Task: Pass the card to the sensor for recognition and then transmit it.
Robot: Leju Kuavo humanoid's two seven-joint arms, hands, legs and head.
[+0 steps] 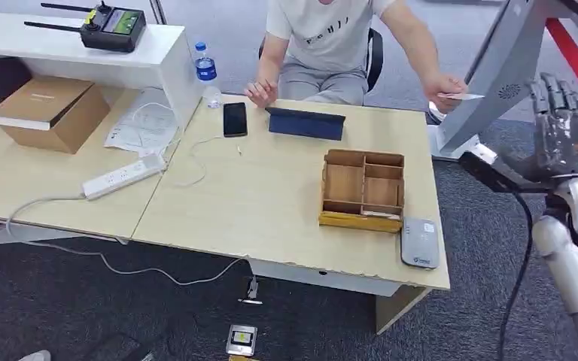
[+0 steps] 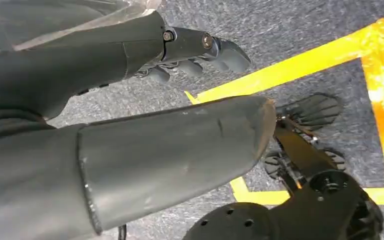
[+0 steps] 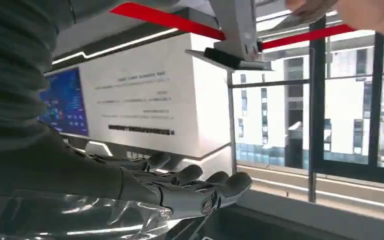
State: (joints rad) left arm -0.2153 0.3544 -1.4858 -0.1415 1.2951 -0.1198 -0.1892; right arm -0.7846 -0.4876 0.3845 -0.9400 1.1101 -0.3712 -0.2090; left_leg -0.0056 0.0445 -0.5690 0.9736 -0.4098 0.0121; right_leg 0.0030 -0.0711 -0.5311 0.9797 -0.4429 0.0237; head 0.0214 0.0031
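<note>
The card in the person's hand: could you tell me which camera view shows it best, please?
The head view: the card shows as a thin white strip in the person's hand, near the robot's raised right hand. The right wrist view catches that person's hand at its top edge, the card indistinct. The left wrist view faces the floor.

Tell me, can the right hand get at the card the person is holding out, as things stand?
Probably yes. The right hand is raised, empty, fingers apart, beside the table's right end. The person's hand holds the card just left of it, with the grey stand close between them, which may crowd the approach.
</note>
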